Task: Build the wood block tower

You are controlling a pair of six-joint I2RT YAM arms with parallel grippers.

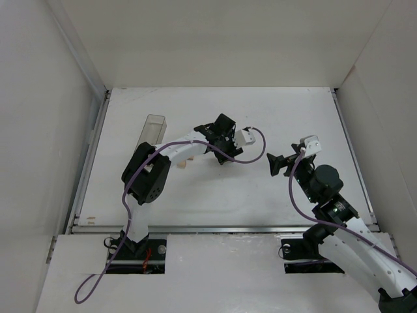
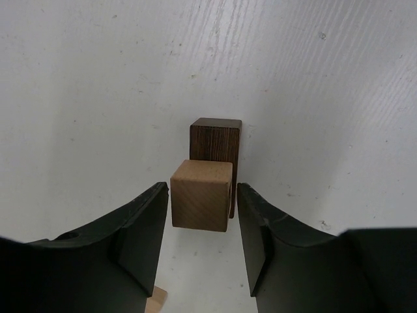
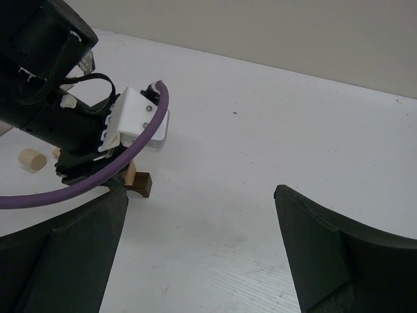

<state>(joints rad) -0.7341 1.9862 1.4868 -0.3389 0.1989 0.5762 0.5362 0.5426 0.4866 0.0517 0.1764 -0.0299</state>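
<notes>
Box [image 1: 154, 127] contents unclear; left end effector [image 2: 203, 208] spread astride cube [image 2: 201, 199]; right end effector [image 3: 200, 195] spread.

From above, the left gripper [image 1: 220, 156] hides the wood block tower [image 3: 139, 184]; the right wrist view shows only a dark foot and tan sliver beneath that gripper. Between its fingers, a tan cube [image 2: 201, 195] covers the lower front of the dark block [image 2: 215, 139]. Nearer the palm, a pale piece [image 2: 156, 301] is cut off by the edge.

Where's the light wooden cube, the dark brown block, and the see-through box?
Light wooden cube [image 2: 201, 195]: left wrist view, middle of its front face.
Dark brown block [image 2: 215, 140]: left wrist view, its face above the cube.
See-through box [image 1: 154, 129]: top external view, its clear side.
</notes>
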